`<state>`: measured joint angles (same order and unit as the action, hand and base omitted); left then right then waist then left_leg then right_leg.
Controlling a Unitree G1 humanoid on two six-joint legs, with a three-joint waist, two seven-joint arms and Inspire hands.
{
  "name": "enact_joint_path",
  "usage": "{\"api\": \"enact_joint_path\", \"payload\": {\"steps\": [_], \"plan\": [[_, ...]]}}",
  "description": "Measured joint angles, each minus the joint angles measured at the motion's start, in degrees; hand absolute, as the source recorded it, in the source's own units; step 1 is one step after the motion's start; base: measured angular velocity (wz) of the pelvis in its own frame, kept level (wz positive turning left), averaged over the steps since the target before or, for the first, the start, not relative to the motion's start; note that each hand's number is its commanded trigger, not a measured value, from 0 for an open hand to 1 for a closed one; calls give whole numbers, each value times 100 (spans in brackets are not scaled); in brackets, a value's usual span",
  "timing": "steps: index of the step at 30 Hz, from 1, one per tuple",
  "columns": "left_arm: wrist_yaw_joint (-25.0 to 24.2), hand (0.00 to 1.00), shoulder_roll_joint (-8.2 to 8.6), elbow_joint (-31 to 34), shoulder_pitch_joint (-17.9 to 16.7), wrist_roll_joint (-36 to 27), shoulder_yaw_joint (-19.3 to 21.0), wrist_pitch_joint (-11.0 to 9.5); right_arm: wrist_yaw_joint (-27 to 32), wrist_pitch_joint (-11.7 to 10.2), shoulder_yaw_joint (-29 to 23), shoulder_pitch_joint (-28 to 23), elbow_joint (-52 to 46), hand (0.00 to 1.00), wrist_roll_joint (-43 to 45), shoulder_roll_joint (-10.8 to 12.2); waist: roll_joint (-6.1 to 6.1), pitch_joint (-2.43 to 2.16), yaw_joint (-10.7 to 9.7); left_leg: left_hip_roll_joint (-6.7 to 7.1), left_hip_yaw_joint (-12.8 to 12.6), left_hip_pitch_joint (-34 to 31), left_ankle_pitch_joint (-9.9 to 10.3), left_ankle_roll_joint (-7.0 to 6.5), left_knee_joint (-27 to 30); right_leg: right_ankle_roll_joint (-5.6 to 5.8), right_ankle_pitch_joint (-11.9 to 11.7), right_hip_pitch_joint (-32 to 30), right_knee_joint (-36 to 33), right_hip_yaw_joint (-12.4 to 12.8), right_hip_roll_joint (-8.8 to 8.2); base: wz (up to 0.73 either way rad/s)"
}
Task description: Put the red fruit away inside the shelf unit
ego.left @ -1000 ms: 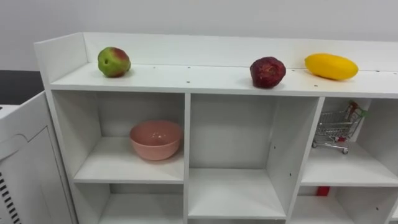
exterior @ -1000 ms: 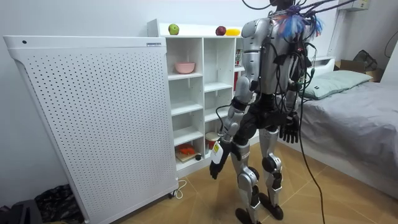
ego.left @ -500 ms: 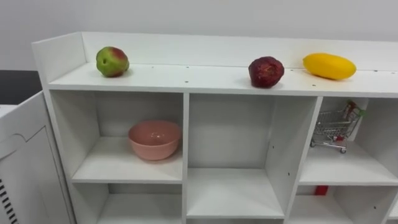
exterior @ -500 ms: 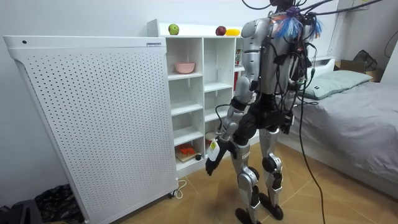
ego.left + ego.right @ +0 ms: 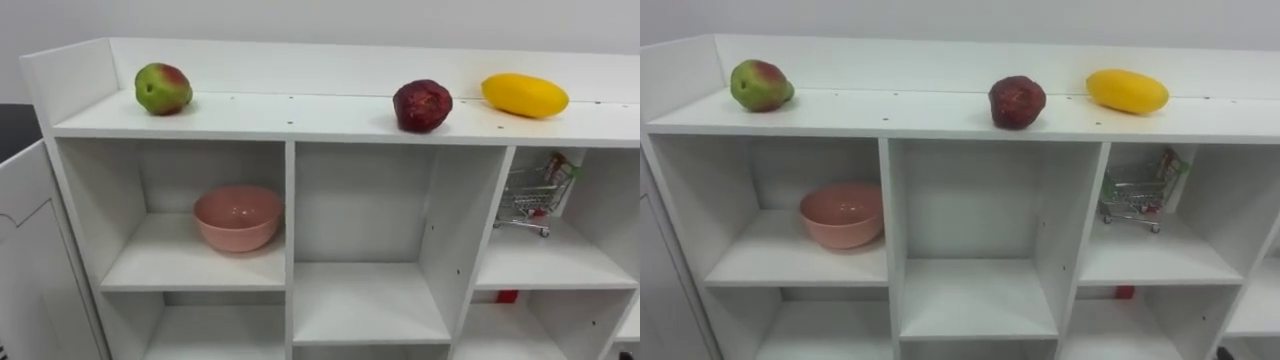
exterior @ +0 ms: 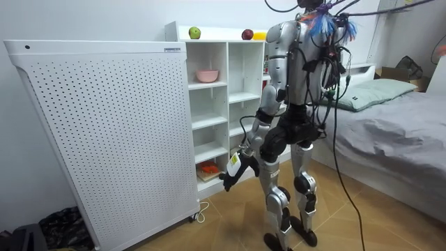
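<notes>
A: Fruit positions?
B: All three are on the top board of the white shelf unit (image 5: 300,116). The green-red apple (image 5: 163,88) is at the left end and the dark red fruit (image 5: 422,105) is right of the middle. The yellow mango (image 5: 524,95) is near it, further right, not touching.
A: Compartments?
B: The pink bowl (image 5: 237,217) is in the upper-left one, and a small wire cart (image 5: 528,196) is in the upper-right one.
A: Hands?
B: The left hand (image 6: 233,174) hangs low by the thigh, in front of the lower shelves. Cannot tell whether it is spread, closed or holding anything.
A: Stance?
B: The robot stands upright at the shelf unit. The perforated panel (image 6: 104,132) is on the room view's left and the bed (image 6: 397,125) on its right.
</notes>
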<state>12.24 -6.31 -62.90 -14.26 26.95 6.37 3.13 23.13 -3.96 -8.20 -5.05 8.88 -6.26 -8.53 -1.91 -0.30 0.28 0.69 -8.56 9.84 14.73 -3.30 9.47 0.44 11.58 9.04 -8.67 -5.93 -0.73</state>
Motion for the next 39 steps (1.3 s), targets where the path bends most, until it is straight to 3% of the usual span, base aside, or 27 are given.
{"api": "enact_joint_path", "payload": {"steps": [4, 11, 16, 18, 24, 27, 34, 39], "plan": [[63, 0, -11, -6, -1, -39, -118, -31, 191, -187, 19, 118, -667, 0, 632, -11, -5, -3, 10, 3, -12, -18, 0, 0, 9, 13, -10, -13, -1, 39, -3, -2], [52, 0, -12, -6, -32, -47, -444, -149, 225, -332, 14, 423, -1635, 0, 632, -73, 26, -10, -23, -9, 2, -75, -2, -1, 72, 2, -23, 5, -30, 6, 3, -1], [-68, 0, -11, 20, -51, -31, -450, -186, 243, -393, 7, 669, -1975, 0, 498, -104, 34, -10, -16, -2, 72, -119, -3, -2, 83, 2, -24, -14, -41, -26, 4, 3], [-73, 0, -21, 16, -45, -13, -439, -190, 250, -412, 13, 799, -2102, 0, 381, -223, 30, -10, 12, -2, 88, -116, -3, -2, 91, 2, -24, -10, -38, -31, 6, 5], [-116, 0, -100, -71, -26, -5, -425, -220, 377, -495, 11, 1208, -2109, 0, 328, -453, -15, 11, 151, 2, 105, -113, -5, 0, 91, 2, -24, 11, 1, -57, 6, 1], [-160, 0, -132, -66, -25, 12, -422, -218, 399, -492, 17, 1232, -2110, 0, 323, -479, -73, 59, 191, 2, 114, -139, -5, 0, 94, 2, -24, -7, 3, -69, 3, 0], [-287, 0, -136, 7, 32, 21, -422, -187, 418, -485, 15, 1997, -2084, 0, 323, -507, -107, 49, 187, 2, 128, -238, -6, 0, 153, 2, -24, -92, -4, -219, -14, 0], [-395, 0, -136, 16, 114, 16, -441, -185, 335, -480, 40, 2224, -2076, 0, 328, -509, -141, 37, 280, 2, 158, -224, -6, 1, 164, 2, -24, -69, -5, -218, -14, 2]]}}
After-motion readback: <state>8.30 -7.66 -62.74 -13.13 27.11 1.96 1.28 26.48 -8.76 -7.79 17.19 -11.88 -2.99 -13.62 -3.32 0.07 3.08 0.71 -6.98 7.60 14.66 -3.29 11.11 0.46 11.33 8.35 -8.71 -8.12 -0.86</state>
